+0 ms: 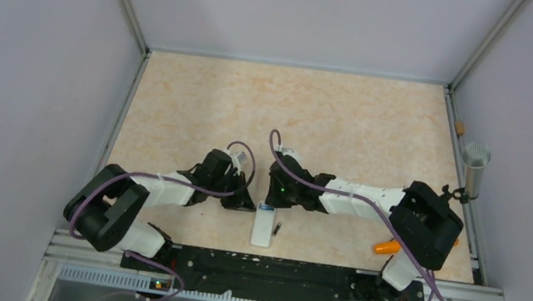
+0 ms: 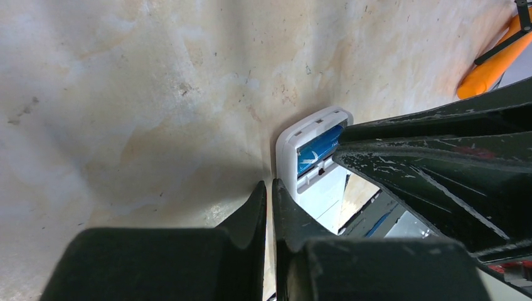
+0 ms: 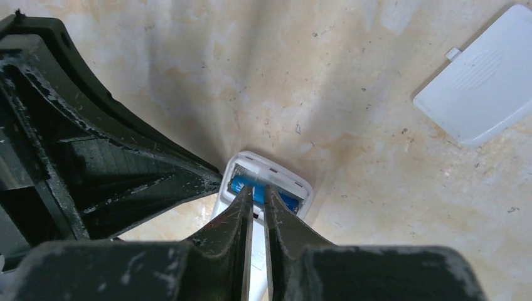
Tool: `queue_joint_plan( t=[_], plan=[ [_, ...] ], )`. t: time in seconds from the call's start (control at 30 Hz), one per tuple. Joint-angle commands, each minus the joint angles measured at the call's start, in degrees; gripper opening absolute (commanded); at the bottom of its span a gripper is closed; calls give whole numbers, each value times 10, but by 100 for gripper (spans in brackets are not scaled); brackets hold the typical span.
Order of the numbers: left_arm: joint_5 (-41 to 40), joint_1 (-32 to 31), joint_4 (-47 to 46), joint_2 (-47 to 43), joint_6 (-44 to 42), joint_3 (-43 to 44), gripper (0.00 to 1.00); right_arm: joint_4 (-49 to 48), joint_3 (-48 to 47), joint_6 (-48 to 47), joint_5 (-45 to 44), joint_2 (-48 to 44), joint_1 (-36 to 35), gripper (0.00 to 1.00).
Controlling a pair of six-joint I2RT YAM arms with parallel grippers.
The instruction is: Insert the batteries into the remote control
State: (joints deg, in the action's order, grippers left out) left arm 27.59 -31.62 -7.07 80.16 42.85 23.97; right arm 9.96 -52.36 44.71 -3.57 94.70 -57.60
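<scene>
The white remote control (image 1: 263, 227) lies back up near the table's front edge, its battery compartment (image 3: 271, 177) uncovered at the far end. A blue battery (image 2: 319, 149) (image 3: 241, 186) lies inside that compartment. A dark battery (image 1: 277, 229) rests on the table beside the remote's right edge. My right gripper (image 3: 255, 192) (image 1: 272, 200) is slightly open, its tips down on the blue battery. My left gripper (image 2: 270, 185) (image 1: 242, 199) is shut and holds nothing, its tips against the remote's left side.
The white battery cover (image 3: 482, 75) lies loose on the table beyond the remote. An orange tapered object (image 1: 387, 246) (image 2: 490, 68) sits by the right arm's base. A grey cylinder (image 1: 474, 169) stands at the right wall.
</scene>
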Motion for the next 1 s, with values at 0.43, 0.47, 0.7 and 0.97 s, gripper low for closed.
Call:
queue_joint_plan(
  t=[0.43, 0.47, 0.7, 0.97],
  plan=[
    [-60, -2, 120, -81, -37, 1, 22, 92, -66, -275, 30, -37, -1, 21],
    [-64, -2, 128, -91, -37, -1, 24, 91, -66, -300, 33, -38, -1, 23],
    [-65, -2, 162, -159, -22, -22, 29, 87, -67, -411, 70, -33, -1, 24],
    [-63, -3, 192, -231, -3, -41, 30, 57, -56, -485, 103, -24, -1, 24]
  ],
)
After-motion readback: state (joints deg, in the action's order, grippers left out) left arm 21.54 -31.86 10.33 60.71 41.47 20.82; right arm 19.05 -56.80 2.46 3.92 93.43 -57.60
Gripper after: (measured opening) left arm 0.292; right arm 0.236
